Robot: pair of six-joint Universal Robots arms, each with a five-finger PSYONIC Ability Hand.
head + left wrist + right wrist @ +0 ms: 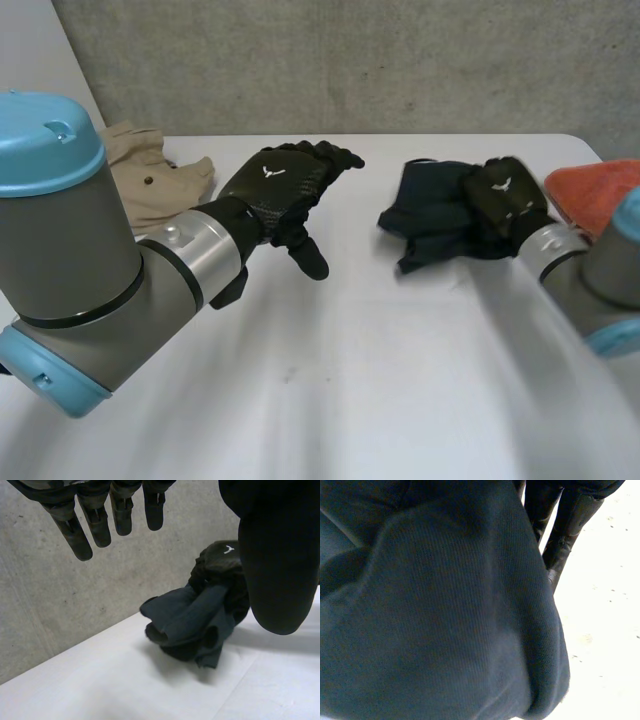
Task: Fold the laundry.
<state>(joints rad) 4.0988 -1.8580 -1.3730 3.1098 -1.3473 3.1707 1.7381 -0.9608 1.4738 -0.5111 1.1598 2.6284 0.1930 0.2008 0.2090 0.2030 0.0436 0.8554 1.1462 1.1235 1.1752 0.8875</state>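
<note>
Left hand: my left hand hovers over the desk left of the middle, fingers spread and nearly straight toward the far edge, thumb angled down, holding nothing.
Right hand: my right hand is curled round the dark blue cloth and grips one end of it, right of the middle and nearer the far edge.
Cloth shape: bunched into a thick wad with loose folds, not flat.
Cloth axis: its length runs roughly along the far edge, and the free folds point away from my right hand toward the left one.
Cloth contact: I cannot tell whether the lower folds touch the desk.
Far left corner: a beige garment lies crumpled beside my left hand.
Right edge: an orange cloth lies just beyond my right hand.
Open room: bare desk lies between the two hands and along the whole near edge.
</note>
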